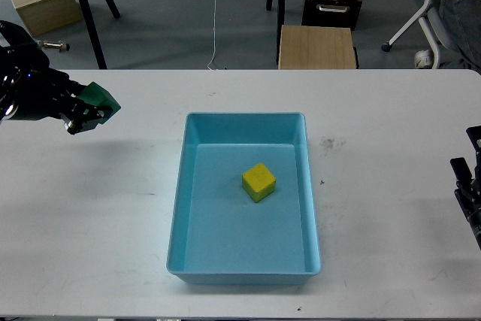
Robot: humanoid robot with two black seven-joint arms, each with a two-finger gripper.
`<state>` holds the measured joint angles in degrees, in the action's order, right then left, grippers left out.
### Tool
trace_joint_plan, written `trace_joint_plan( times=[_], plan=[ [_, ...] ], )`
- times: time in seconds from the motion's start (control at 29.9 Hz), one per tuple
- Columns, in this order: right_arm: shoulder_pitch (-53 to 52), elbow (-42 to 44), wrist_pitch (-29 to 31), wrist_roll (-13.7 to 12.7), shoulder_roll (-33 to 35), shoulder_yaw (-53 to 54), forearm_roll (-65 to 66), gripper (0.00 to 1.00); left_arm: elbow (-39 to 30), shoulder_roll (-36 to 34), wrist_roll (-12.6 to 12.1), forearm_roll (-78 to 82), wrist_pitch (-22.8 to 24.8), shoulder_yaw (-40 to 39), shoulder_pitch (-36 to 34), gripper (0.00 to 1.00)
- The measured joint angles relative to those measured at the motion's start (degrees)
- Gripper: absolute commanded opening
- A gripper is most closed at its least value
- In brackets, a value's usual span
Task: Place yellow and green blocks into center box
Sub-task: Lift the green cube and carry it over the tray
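A yellow block [258, 181] lies inside the light blue box [179, 208] at the middle of the white table. My left gripper [89, 111] is shut on a green block [101, 98] and holds it in the air above the table's left part, well left of the box. My right gripper [470, 178] shows only as a dark end at the right edge of the view, well above the table; its two fingers are open.
The white table [376, 133] spans the view. Behind it on the floor stand a wooden stool [316, 46], a cardboard box [45, 4], black stand legs [90, 13] and an office chair [436, 5].
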<state>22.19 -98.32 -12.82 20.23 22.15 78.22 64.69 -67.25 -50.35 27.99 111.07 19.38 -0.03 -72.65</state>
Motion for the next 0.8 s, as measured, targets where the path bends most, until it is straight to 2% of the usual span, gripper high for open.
trace_joint_plan(
  times=[0.2,0.33,0.57,0.8],
  plan=[
    [0.38,0.06,-0.54,0.0,0.0,-0.08,0.0,0.99,-11.02,1.58,0.03,-2.32,7.56,-0.66,-7.04,0.15],
    [0.37,0.06,-0.63,0.0,-0.19,-0.16,0.0,0.99,-13.16,10.28,0.01,-0.4,8.55,-0.46,-7.98,0.15],
    [0.0,0.05,-0.62,-0.01,-1.44,-0.27,0.0,0.99,-3.91,28.28,0.04,8.72,8.63,0.84,-5.98,0.16],
    [0.07,0.05,-0.62,-0.01,-1.49,-0.18,0.0,0.99,6.23,39.16,0.03,11.09,8.63,3.33,-3.84,0.17]
  ],
)
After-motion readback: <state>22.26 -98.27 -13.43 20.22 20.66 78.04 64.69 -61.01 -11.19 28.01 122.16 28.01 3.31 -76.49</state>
